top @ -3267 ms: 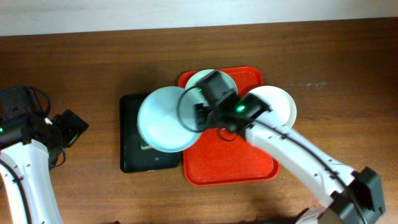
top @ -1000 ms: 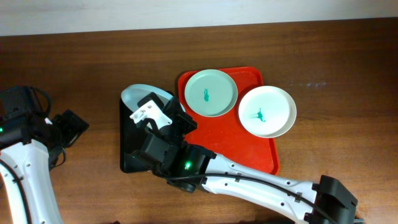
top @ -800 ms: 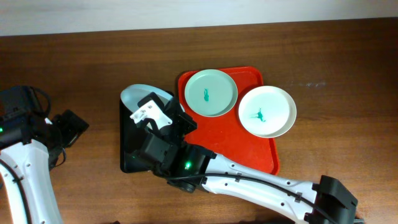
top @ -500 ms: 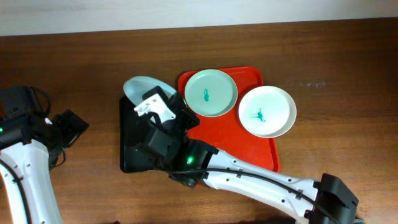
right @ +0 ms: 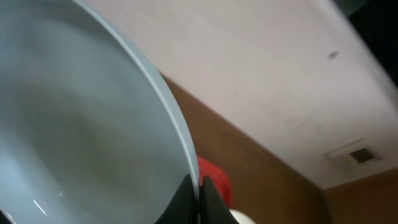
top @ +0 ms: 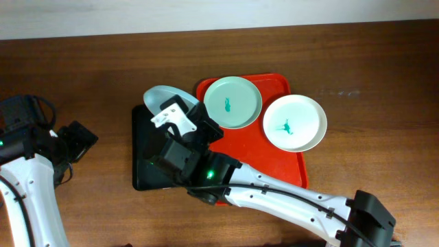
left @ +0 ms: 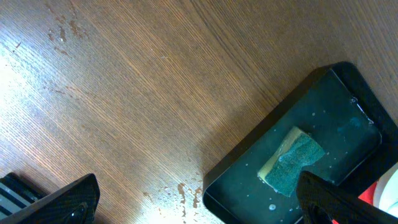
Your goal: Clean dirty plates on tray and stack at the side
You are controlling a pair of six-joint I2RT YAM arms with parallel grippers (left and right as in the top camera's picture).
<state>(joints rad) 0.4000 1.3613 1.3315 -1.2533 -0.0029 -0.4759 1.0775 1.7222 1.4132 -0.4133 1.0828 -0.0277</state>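
Over the far end of the black tray point(top: 143, 159), a bit left of the worktop's point(top: 82, 68) middle, the right fingers point(right: 198, 190) are pinched shut on the rim of a mint plate point(top: 156, 96). From the right wrist cam you can see them clamped either side of the edge, with the plate tipped up steeply, not flat. I can't make out any smear on it from this angle.

The other two dirty plates are toward the far edge, right of the held one. A second mint plate point(top: 232, 102) sits in the far-left corner of the red tray point(top: 250, 171), and a white plate point(top: 294, 123) hangs over the tray's right rim. Both have a teal smudge at centre, so neither looks cleaned to me, and nothing is stacked at the side yet.

The left fingers point(top: 81, 140) are spread wide, holding nothing, parked near the worktop's left edge, well apart from everything.

What matters next, I reckon, is the green sponge point(left: 293, 163). It lies inside the black tray, on a diagonal in the left wrist view, ahead of those open fingers. In the overhead view the right arm hides it. So it sits underneath and to the near side of the held plate, and the left arm is the free one to grab it.
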